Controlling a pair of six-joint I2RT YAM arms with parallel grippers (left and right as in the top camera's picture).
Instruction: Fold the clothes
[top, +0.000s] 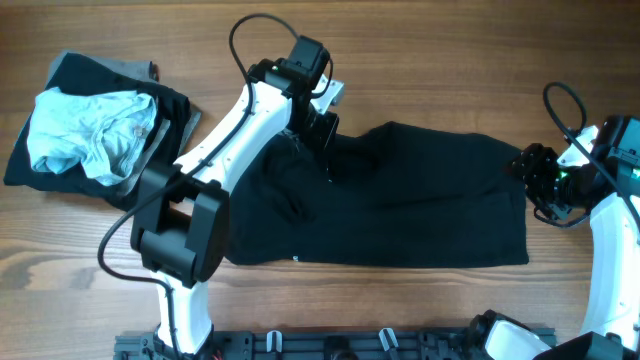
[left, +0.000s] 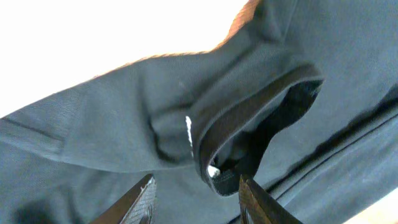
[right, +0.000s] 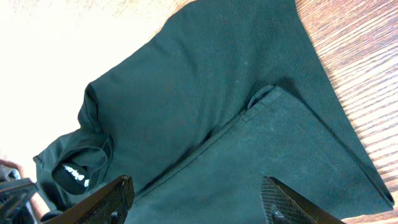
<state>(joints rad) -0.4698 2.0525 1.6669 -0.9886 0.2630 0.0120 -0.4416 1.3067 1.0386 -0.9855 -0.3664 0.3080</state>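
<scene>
Two arms: both robot arms reach over one large black garment (top: 400, 200) spread across the wooden desk (top: 450, 60), filling its middle from near the left arm to the right arm.
Left pincer: the left pincer (top: 320, 125) hangs over the garment's upper left, by the neck opening. The left wrist view shows its jaws parted and nothing clamped between them, so it reads as released. The collar band (left: 249, 106) and a small white tag (left: 188, 134) lie just beyond the fingertips.
Right pincer: the right pincer (top: 535, 175) sits at the garment's right edge. Its jaws stand wide apart above the cloth and grasp nothing.
Fabric: the right wrist view shows one panel lying over another, with a small white print (right: 74, 173) near the neck. The cloth is rumpled around the collar and smoother elsewhere.
Pile: a crumpled light blue garment (top: 90, 130) sits on darker pieces (top: 60, 75) at the desk's far left, right beside the left arm.
Done: the black garment appears laid out in a rough rectangle, perhaps with a first fold made.
Left: further folds on the black garment look outstanding, and the heap at left appears untouched. The job looks to be in its early part.
</scene>
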